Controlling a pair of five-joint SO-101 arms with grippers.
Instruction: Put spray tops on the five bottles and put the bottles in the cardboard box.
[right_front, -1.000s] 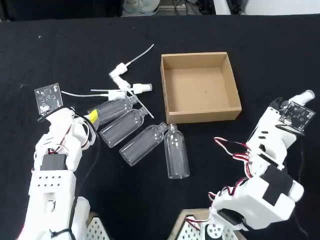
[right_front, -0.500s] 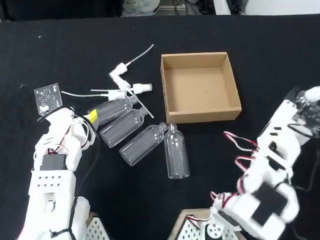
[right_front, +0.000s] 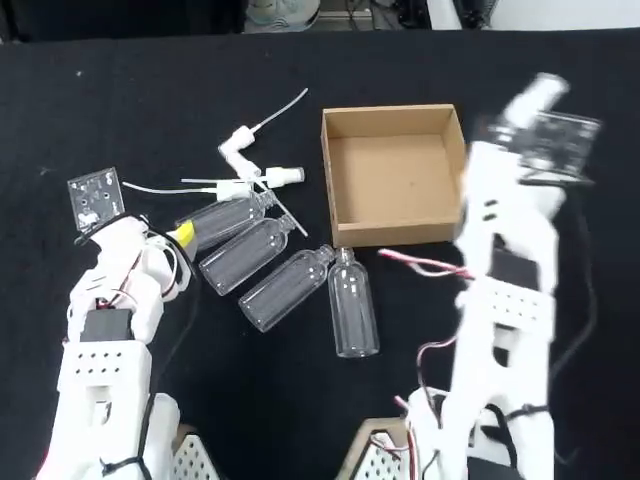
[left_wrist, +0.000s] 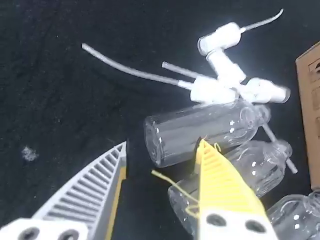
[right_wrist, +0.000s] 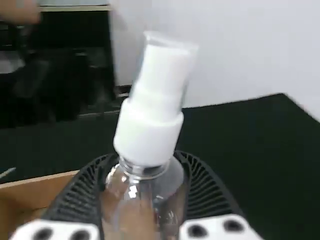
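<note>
Cardboard box (right_front: 410, 232) stands open on the black table (right_front: 150, 90). At its 7 to 8 o'clock, four uncapped bottles (right_front: 352, 305) lie on their sides in a fan, necks towards the box. Four loose spray tops (right_front: 283, 177) with thin dip tubes lie in a cluster at the box's 9 o'clock, just past the bottle necks. The fifth bottle (right_wrist: 142, 192), with a white spray top (right_wrist: 152, 105) on it, is clamped between the closed fingers of the right gripper (right_wrist: 145, 165) at the box's 3 o'clock rim. The left gripper (left_wrist: 162, 145) holds nothing. Its fingers are half open at the base of the bottle farthest from the box (left_wrist: 200, 132), at the fan's 9 o'clock end.
</note>
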